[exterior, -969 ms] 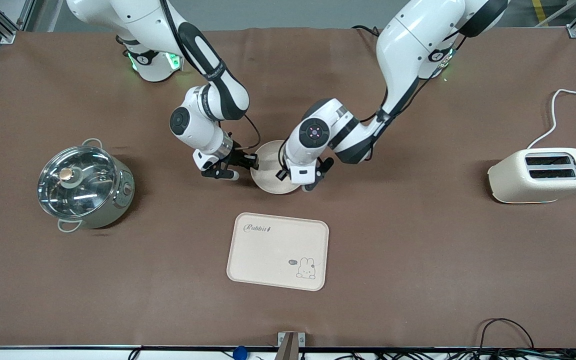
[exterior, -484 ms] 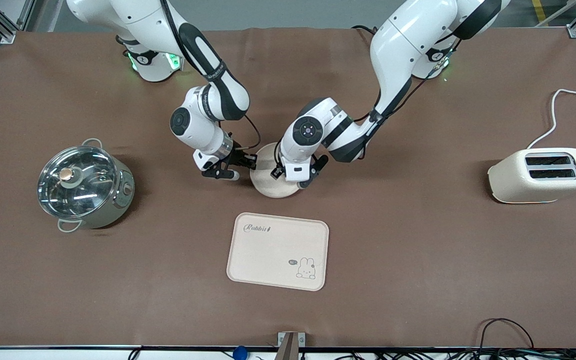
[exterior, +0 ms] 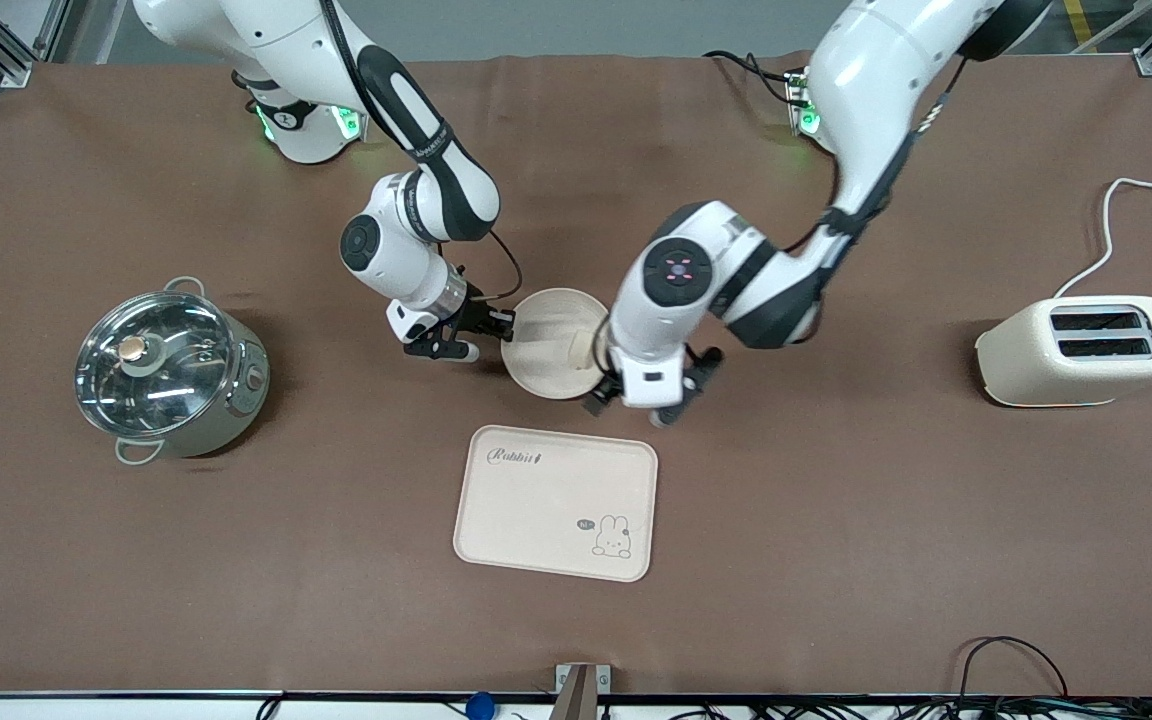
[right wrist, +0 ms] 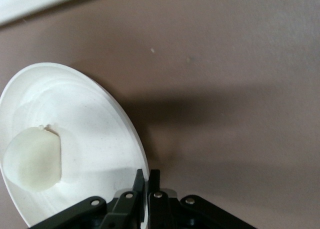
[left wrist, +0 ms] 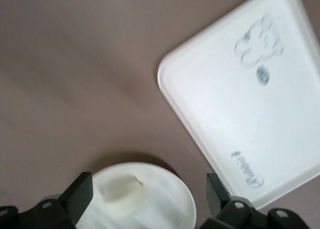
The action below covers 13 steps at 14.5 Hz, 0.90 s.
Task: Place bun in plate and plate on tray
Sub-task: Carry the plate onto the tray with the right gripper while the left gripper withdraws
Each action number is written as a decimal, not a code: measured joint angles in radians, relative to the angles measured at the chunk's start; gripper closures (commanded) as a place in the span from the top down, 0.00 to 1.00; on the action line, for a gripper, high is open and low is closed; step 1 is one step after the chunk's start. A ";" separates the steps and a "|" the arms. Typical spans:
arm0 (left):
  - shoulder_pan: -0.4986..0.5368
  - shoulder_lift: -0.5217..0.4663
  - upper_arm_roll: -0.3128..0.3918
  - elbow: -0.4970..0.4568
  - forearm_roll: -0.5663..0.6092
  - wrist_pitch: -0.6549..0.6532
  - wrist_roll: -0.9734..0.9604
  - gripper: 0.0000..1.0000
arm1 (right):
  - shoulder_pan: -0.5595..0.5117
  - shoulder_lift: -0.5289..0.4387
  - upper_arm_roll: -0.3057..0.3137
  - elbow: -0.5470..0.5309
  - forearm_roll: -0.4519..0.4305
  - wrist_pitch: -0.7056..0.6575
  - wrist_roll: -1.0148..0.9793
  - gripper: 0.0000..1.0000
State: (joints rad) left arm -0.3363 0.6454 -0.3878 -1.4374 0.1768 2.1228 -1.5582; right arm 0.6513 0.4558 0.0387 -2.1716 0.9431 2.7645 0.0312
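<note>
The right gripper [exterior: 496,330], just left of the frame's centre, has its jaws pinched tight on the rim of the plate [exterior: 544,362]; the right wrist view shows the two fingers nipping the edge of the plate [right wrist: 95,139] with no gap left. The left gripper [exterior: 648,400], at centre frame over bare table between plate and tray [exterior: 556,515], stands with its jaws spread wide and holding nothing. The bun [exterior: 583,352] lies in the plate, toward the rim on the left arm's side; the left wrist view shows the bun [left wrist: 122,195] resting there. So the first half looks done; what is left, I'd judge, is carrying the plate onto the tray, which sits empty just below centre.
</note>
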 measured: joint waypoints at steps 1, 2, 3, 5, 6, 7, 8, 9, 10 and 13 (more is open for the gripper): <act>0.034 -0.031 0.001 0.007 0.004 -0.040 0.070 1.00 | -0.004 0.000 -0.003 0.019 0.000 0.002 0.000 0.00; 0.068 -0.065 0.001 0.012 0.005 -0.079 0.145 1.00 | -0.011 -0.001 -0.007 0.045 0.000 0.003 0.000 0.00; 0.102 -0.101 0.001 0.015 0.005 -0.120 0.219 1.00 | -0.022 -0.001 -0.010 0.075 0.000 0.003 0.001 0.00; 0.168 -0.176 0.001 0.018 0.006 -0.193 0.360 1.00 | -0.055 0.007 -0.012 0.147 0.000 -0.001 0.002 0.00; 0.202 -0.219 0.002 0.018 0.007 -0.232 0.442 1.00 | -0.080 0.022 -0.013 0.192 0.000 -0.009 0.002 0.00; 0.229 -0.254 0.002 0.019 0.007 -0.268 0.510 1.00 | -0.102 0.043 -0.014 0.233 0.000 -0.029 0.002 0.00; 0.255 -0.286 0.002 0.019 0.008 -0.306 0.582 1.00 | -0.122 0.071 -0.016 0.281 -0.001 -0.073 0.002 0.00; 0.282 -0.318 0.002 0.019 0.008 -0.347 0.655 1.00 | -0.139 0.106 -0.021 0.337 -0.005 -0.126 0.001 0.00; 0.307 -0.347 0.002 0.019 0.008 -0.385 0.718 1.00 | -0.151 0.142 -0.030 0.393 -0.012 -0.173 0.001 0.00; 0.366 -0.416 0.002 0.018 0.008 -0.468 0.860 1.00 | -0.172 0.239 -0.057 0.540 -0.081 -0.296 0.032 0.00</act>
State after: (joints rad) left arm 0.0296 0.2294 -0.3854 -1.4194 0.1844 1.6545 -0.6986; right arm 0.4797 0.6948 -0.0179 -1.6311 0.8617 2.4681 0.0637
